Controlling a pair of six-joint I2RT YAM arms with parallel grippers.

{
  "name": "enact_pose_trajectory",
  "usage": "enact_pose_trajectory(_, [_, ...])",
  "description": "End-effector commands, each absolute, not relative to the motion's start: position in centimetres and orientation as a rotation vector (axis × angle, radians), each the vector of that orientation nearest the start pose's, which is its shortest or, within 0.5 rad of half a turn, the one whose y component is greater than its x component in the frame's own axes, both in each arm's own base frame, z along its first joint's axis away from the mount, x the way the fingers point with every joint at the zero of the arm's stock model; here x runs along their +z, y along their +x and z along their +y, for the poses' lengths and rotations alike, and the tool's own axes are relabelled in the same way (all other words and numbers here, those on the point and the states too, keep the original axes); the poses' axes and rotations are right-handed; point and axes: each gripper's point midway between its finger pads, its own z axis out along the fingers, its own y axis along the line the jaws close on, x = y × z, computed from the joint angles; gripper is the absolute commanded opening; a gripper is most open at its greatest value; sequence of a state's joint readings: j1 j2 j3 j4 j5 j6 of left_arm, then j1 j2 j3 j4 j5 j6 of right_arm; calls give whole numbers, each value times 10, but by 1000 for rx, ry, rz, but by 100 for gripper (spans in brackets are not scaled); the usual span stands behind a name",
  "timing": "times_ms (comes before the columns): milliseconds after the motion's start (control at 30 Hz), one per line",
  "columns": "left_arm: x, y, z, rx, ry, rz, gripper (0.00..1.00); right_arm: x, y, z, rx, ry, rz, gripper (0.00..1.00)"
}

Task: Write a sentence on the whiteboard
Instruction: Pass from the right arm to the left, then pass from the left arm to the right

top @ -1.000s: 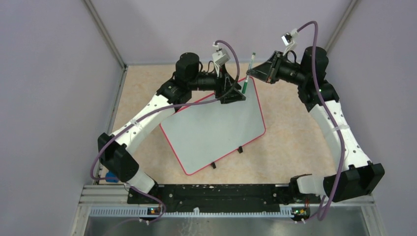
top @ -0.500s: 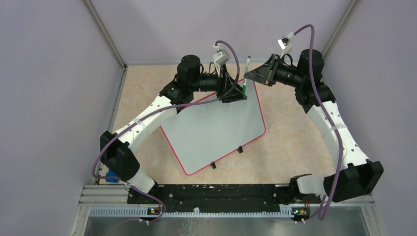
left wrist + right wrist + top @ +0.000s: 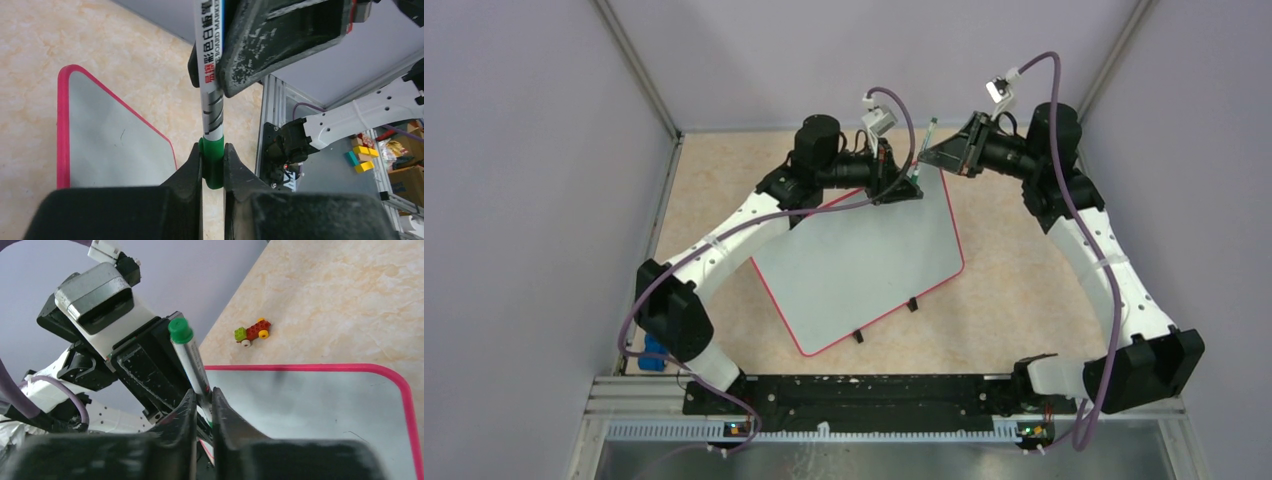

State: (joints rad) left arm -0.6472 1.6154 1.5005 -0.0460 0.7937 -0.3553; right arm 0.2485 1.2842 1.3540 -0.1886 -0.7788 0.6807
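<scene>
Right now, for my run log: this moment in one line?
left end effector: shut on marker, green end; right end effector: shut on barrel; whiteboard: no sentence

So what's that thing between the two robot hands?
A marker: the left gripper pinches its green cap, the right gripper holds its barrel. The left wrist view shows it best.

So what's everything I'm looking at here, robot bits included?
whiteboard: one, white with a red rim, on the middle of the table.
marker: one, white barrel with a green cap, held in the air near the board's far corner.
toy brick car: one, green, red and yellow, on the table beyond the board.
small blue object: one, by the left arm's base; too small to name.
table: one, beige marbled.
arms: two, white and black, reaching from the near edge.
left hand: one, black, shut on the marker's green cap.
right hand: one, black, shut on the marker's barrel.
</scene>
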Motion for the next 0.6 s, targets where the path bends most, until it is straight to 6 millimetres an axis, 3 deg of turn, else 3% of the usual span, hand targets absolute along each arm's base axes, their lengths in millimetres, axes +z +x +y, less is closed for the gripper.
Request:
enact_pose_trajectory(0, [364, 282, -378, -1294, 966, 1561, 5, 403, 293, 230, 1340, -346, 1775, 20])
enact_pose_trajectory(100, [362, 279, -366, -1190, 1031, 1542, 2, 396, 285, 228, 1320, -426, 1787, 44])
enact_pose_trajectory(333, [350, 263, -333, -953, 1248, 1529, 0, 371, 259, 221, 1333, -575, 1845, 52])
enact_pose_trajectory(567, [334, 253, -314, -860, 1418, 1608, 0, 357, 231, 216, 1349, -767, 1887, 61])
